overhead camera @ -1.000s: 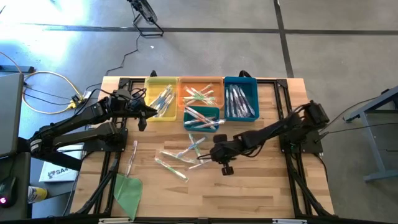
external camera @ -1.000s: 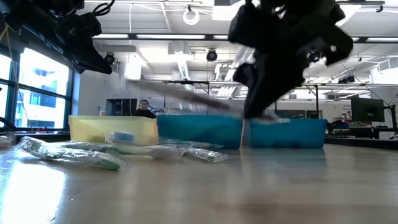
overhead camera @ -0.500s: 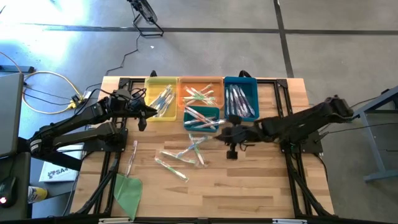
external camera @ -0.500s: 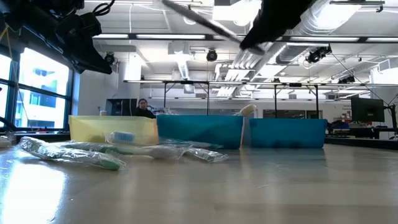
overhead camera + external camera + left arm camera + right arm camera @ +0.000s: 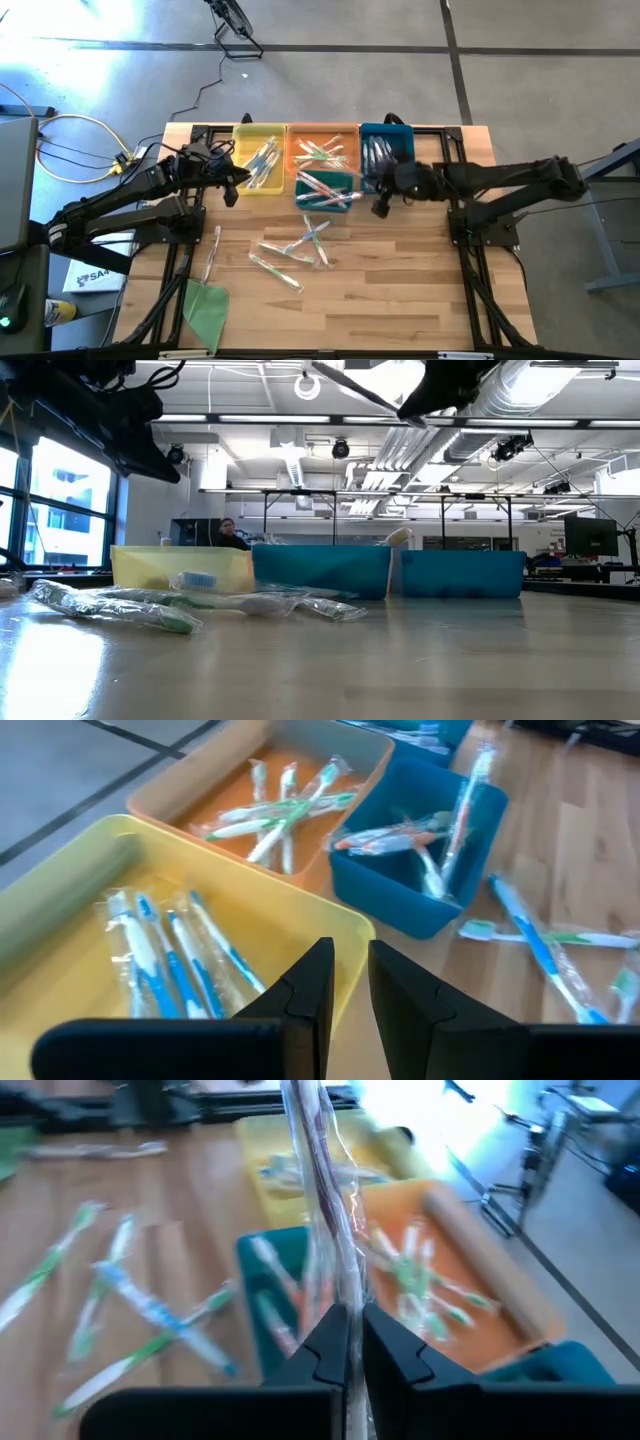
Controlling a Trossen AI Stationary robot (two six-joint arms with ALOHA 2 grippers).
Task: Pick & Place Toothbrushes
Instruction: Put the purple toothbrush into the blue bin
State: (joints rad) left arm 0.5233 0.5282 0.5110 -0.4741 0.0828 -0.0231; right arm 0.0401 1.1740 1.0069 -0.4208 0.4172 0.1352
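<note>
1. High view first: we see the right gripper (image 5: 381,205) raised just off the front corner of the blue bin (image 5: 404,135), beside the small teal bin (image 5: 345,179). Its fingers are pinched tight on a wrapped toothbrush (image 5: 322,1200).
2. In the right wrist view the held toothbrush sticks straight out from between the fingertips, its long axis in line with the gripper. Past it lie the teal bin, the orange bin (image 5: 500,1290) and the yellow bin (image 5: 262,1135).
3. We judge the drop turns on which bin lies under the brush. The bins are just ahead of and below the gripper, so a short reach should bring it over one. We cannot tell the brush's colour well enough to name the bin.
4. The right arm is clearly the nearer one for this placement. The left gripper (image 5: 346,982) hangs at the near rim of the yellow bin with its fingers a small way apart and nothing between them.
5. Loose toothbrushes (image 5: 296,249) remain scattered on the table (image 5: 420,300) in front of the bins, with one more lying apart toward the left arm's side near a green sheet (image 5: 207,308).
6. Against the earlier frames, the right gripper has come up from the loose pile at mid-table, where it was low over the brushes, and swung toward the bins with its arm stretched out flatter. The left arm has not moved.
</note>
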